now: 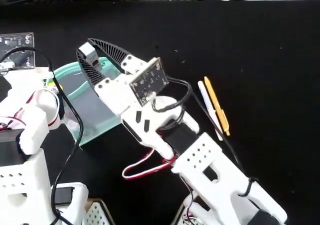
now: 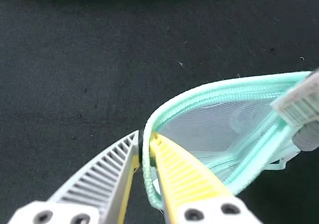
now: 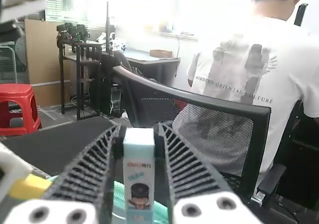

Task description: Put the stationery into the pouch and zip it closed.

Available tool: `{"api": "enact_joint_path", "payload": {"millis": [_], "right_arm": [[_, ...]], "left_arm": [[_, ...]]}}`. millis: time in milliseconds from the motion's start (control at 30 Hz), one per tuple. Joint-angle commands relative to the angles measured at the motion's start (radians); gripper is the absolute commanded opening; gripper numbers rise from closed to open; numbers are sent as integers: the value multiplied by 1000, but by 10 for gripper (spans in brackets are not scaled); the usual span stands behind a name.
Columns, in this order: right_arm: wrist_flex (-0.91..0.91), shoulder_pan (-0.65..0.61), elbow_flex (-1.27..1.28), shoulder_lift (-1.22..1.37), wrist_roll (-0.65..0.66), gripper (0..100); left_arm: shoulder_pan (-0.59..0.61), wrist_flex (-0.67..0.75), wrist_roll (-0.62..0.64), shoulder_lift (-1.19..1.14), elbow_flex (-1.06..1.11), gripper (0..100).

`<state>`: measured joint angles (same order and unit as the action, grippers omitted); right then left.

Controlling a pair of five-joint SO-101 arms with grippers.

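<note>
Pouch [image 1: 92, 110], mint green mesh, is lying on the black tabletop [image 1: 260, 50] at the left of the high view, mouth gaping. I'm pinching its zipper rim [image 2: 199, 97] with the left end effector [image 2: 144, 143]: yellow finger inside, grey finger outside, both pressed together on the fabric. With the right end effector [image 3: 139, 134] I'm gripping a small pale-blue eraser [image 3: 138, 179] lengthwise between the black fingers, and it is hanging over the pouch mouth in the high view. Off to the right, the yellow pen [image 1: 216, 105] and white pen [image 1: 209, 105] are lying side by side on the tabletop, well apart from the pouch.

Handling, my guess:
- **Pouch:** soft and floppy, mesh sagging wherever nothing is holding it. I'm taking it by the stiffer zipper edge, not the wall.
- **Eraser:** reading as light, firm and a bit grippy. The flat sides are the place to clamp it, as now.
- **Pens:** looking light, stiff, slick and prone to rolling. I'm planning to take each across the barrel near the middle.

I can't make out the zipper pull.
</note>
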<state>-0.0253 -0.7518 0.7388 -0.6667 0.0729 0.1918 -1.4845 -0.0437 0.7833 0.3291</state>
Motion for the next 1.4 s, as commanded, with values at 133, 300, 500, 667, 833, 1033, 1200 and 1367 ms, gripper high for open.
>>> {"api": "enact_joint_path", "payload": {"millis": [133,300,500,667,833,1033,1200,1367], "right_arm": [[-6,-11,107,30,-6,12],[-5,-11,38,31,-3,12],[0,-11,-62,81,-5,12],[-5,-11,-47,203,-5,12],[-2,-9,-30,268,-6,12],[0,-6,-8,240,-6,12],[2,-9,35,147,0,12],[2,-9,70,87,2,12]], "left_arm": [[-5,-11,2,-29,145,33],[-7,-11,2,-26,148,33],[-5,-11,2,-25,148,33],[-5,-11,2,-25,150,33],[-5,-11,2,-26,150,33],[-5,-11,2,-25,150,33],[-4,-11,2,-25,150,33],[-4,-11,2,-25,148,33]]}}
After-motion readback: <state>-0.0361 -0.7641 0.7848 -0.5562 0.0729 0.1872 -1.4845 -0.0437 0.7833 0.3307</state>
